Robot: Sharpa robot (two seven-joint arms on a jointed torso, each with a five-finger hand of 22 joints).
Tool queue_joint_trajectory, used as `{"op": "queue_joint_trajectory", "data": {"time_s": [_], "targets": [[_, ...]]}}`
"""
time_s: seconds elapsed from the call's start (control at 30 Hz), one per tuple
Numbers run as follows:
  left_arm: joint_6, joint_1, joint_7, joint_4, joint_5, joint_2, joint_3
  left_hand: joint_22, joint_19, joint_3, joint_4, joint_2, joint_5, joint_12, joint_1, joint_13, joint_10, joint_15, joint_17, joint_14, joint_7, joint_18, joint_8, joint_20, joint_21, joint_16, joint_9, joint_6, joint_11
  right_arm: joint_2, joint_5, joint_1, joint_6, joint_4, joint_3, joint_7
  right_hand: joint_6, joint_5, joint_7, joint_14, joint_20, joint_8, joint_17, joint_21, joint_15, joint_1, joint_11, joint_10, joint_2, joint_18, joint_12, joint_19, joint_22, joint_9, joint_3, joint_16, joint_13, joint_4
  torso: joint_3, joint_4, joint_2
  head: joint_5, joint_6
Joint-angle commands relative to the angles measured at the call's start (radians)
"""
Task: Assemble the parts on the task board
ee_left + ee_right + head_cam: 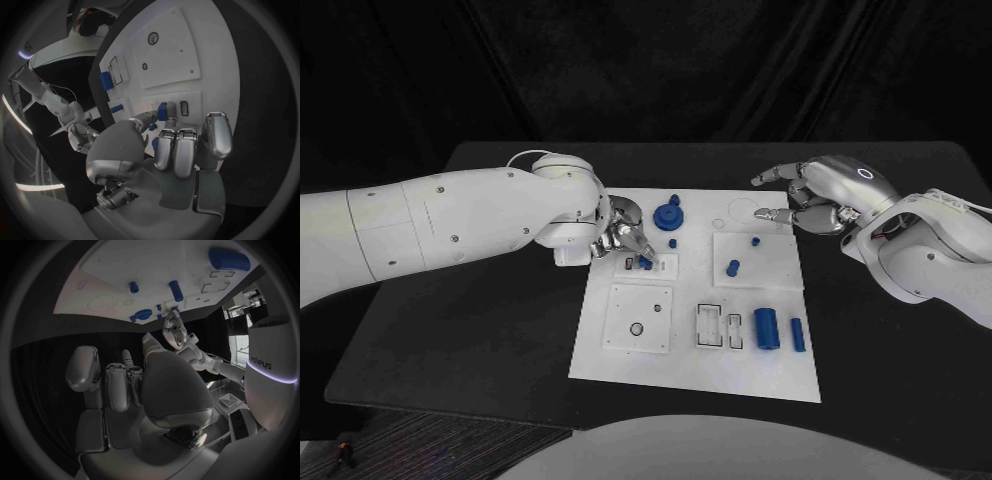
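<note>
The white task board (733, 370) lies mid-table with blue parts on it. My left hand (620, 232) rests over the board's far-left area, its fingertips at a small block with slots (651, 264). The left wrist view shows the thumb and a finger of this hand (169, 150) pinching a small blue part (162, 111) beside a dark slot (184, 107). My right hand (816, 200) hovers over the board's far right corner, fingers loosely spread, holding nothing. Its palm (144, 385) is just past the board's edge (125, 270).
A blue gear-like part (671, 213) stands at the far middle. A blue peg (734, 267) and a small stud (756, 240) sit on the right plate. A large blue cylinder (766, 328) and a slim one (798, 334) lie at the near right.
</note>
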State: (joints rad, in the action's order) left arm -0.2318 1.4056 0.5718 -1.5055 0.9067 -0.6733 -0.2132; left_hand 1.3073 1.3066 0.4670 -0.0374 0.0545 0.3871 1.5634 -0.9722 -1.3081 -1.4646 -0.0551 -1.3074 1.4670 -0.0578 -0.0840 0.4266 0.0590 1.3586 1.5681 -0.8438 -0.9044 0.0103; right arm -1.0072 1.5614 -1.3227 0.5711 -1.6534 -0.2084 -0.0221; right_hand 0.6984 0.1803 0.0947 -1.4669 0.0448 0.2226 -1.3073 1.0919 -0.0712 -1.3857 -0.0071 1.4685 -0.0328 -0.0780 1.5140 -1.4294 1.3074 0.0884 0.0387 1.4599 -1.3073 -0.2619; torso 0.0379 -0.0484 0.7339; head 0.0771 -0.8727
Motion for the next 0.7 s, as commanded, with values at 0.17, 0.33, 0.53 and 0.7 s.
{"op": "queue_joint_trajectory", "data": {"time_s": [0.17,0.33,0.53,0.7], "targets": [[-0.008,-0.002,-0.019,-0.001,-0.004,0.001,0.001,0.0,-0.006,0.007,0.001,0.008,0.001,-0.006,0.002,-0.245,-0.092,0.001,-0.263,0.104,0.001,0.002,-0.004,0.0,-0.004,0.003,0.0,-0.004,0.001,0.001,0.006,0.002,-0.006,0.0,0.001,0.018,0.008,0.007,0.0,-0.069,0.001,-0.002,-0.141,-0.003,0.007,-0.005,0.006,0.029,0.006,-0.013,-0.006,0.006,0.142,-0.001,-0.002,-0.006,-0.183,0.006,0.0002,0.0004,0.0,0.001,0.0],[-0.017,-0.002,-0.015,-0.003,-0.004,-0.001,0.001,-0.002,-0.008,0.008,0.001,0.009,0.001,-0.008,0.002,-0.243,-0.09,0.001,-0.263,0.104,0.001,0.001,-0.005,0.0,-0.006,0.003,0.0,-0.004,0.001,0.002,0.006,0.003,-0.009,0.0,0.001,0.021,0.008,0.007,0.0,-0.069,0.001,-0.002,-0.141,-0.003,0.007,-0.005,0.006,0.029,0.006,-0.013,-0.006,0.006,0.142,-0.001,-0.002,-0.006,-0.183,0.006,0.0004,-0.0002,0.0,0.001,0.0],[-0.022,-0.003,-0.014,-0.004,-0.004,-0.001,0.001,-0.003,-0.009,0.008,0.001,0.009,0.001,-0.01,0.002,-0.24,-0.088,0.001,-0.263,0.104,0.001,0.001,-0.006,0.0,-0.007,0.003,0.0,-0.004,0.001,0.003,0.006,0.003,-0.01,0.0,0.001,0.023,0.008,0.009,0.001,-0.069,0.001,-0.003,-0.139,-0.004,0.007,-0.006,0.006,0.028,0.006,-0.013,-0.007,0.006,0.142,-0.002,-0.003,-0.008,-0.181,0.008,0.0003,-0.0004,0.0,0.002,0.0],[-0.024,-0.004,-0.015,-0.005,-0.004,-0.002,0.001,-0.004,-0.011,0.011,0.002,0.009,0.0,-0.014,0.002,-0.235,-0.084,0.001,-0.263,0.104,0.001,0.0,-0.01,0.0,-0.01,0.003,0.001,-0.004,0.001,0.003,0.006,0.003,-0.011,0.001,0.001,0.024,0.008,0.009,0.001,-0.069,0.001,-0.003,-0.139,-0.004,0.007,-0.006,0.006,0.028,0.006,-0.013,-0.007,0.006,0.142,-0.002,-0.003,-0.008,-0.181,0.008,0.0006,0.0001,0.0,0.003,0.0]]}}
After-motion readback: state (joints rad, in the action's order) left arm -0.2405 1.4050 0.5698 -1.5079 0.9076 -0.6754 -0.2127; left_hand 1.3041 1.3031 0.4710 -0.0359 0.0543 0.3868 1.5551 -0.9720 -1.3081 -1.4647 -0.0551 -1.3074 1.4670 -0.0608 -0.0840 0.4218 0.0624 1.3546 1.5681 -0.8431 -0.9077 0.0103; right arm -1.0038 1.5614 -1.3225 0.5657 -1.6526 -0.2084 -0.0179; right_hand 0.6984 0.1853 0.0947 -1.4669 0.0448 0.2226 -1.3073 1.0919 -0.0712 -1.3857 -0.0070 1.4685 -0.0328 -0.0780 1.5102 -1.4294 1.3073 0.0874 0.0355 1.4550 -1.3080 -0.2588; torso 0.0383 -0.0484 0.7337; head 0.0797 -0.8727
